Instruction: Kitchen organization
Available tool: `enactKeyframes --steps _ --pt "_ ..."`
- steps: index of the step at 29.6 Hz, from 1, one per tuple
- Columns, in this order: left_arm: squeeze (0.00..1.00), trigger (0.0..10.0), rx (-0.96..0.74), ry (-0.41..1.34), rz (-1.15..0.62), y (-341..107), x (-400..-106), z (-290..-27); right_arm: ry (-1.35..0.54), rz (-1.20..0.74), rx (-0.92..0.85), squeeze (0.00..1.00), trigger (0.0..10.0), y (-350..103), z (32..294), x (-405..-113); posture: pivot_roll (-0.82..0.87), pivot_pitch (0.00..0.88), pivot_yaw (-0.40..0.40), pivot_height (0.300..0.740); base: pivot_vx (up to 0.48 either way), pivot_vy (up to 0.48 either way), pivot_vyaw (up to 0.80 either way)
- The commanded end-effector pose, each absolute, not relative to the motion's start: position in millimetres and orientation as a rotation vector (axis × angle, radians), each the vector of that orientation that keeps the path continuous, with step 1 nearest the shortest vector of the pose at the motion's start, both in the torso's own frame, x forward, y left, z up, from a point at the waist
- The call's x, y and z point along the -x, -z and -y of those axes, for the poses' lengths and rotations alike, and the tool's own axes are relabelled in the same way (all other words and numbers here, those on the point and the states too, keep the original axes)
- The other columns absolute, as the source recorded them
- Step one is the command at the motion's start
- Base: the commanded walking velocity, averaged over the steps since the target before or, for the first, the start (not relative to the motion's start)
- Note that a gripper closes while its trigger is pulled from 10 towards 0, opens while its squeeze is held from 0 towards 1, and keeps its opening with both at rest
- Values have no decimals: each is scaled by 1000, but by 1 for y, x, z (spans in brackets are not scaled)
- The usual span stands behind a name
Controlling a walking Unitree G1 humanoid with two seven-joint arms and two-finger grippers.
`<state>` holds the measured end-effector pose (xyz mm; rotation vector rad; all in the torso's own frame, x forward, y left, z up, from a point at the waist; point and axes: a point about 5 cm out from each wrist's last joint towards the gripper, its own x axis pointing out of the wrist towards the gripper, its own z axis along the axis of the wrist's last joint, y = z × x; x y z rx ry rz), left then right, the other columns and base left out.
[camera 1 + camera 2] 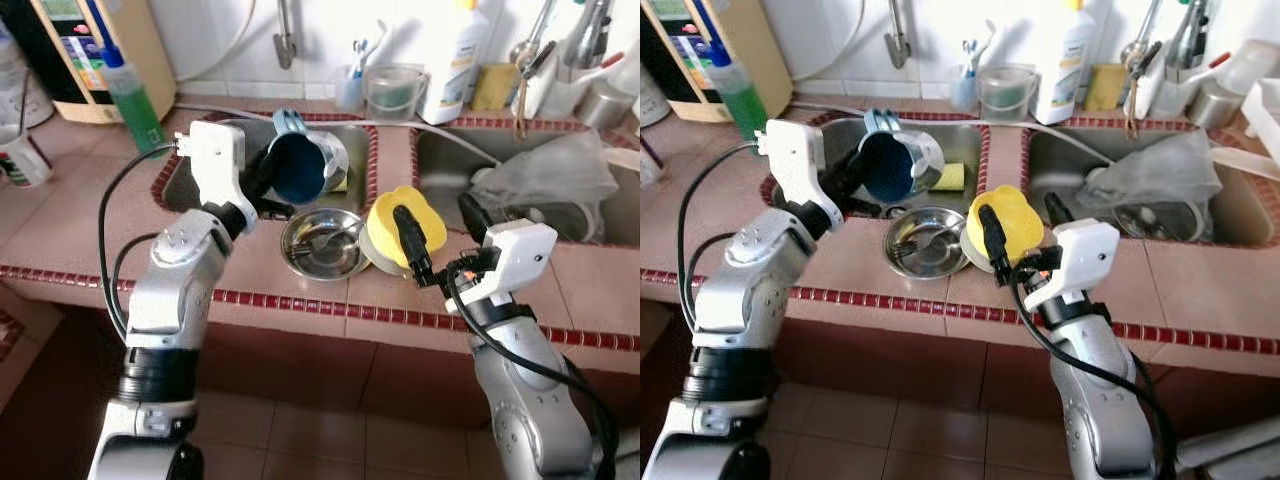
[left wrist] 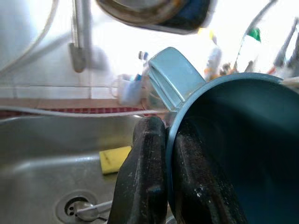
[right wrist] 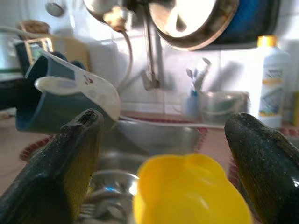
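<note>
Blue jug [image 1: 300, 165] tipped over left sink [image 1: 185, 185], rim pinched by left gripper [image 2: 166, 154] | yellow cup [image 1: 405, 225] right of sink, between spread fingers of right gripper [image 1: 440, 235] | likely light, stiff, slick; take cup across its walls

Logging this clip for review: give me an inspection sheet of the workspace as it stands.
Surface: tiled counter with two steel sinks.
Job's things: blue cup held tilted over the left sink; yellow cup and steel bowl on the counter.
Clutter: sponge in the sink, green bottle, white bottle.
Grippers: left gripper shut on blue cup's rim; right gripper open around the yellow cup.
Cables: black cables on both arms.
Surroundings: tiled wall, faucet.
</note>
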<state>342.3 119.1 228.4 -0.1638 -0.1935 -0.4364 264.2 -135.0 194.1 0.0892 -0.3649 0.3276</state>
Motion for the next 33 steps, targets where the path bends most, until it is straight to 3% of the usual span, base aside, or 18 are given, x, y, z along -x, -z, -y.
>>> enactKeyframes --steps 1,11,33 --pt "0 10000 168 406 282 -239 -336 -123 -309 371 -87 0 10000 -194 138 -267 -121 30 50 740 0 0 0" --pt "0 10000 146 384 362 -234 -326 -123 -260 358 -76 0 10000 -193 142 -276 -110 16 45 740 0 0 0" --pt "0 10000 145 396 322 -227 -329 -118 -266 370 -79 0 10000 -193 140 -276 -114 31 45 740 353 0 0"
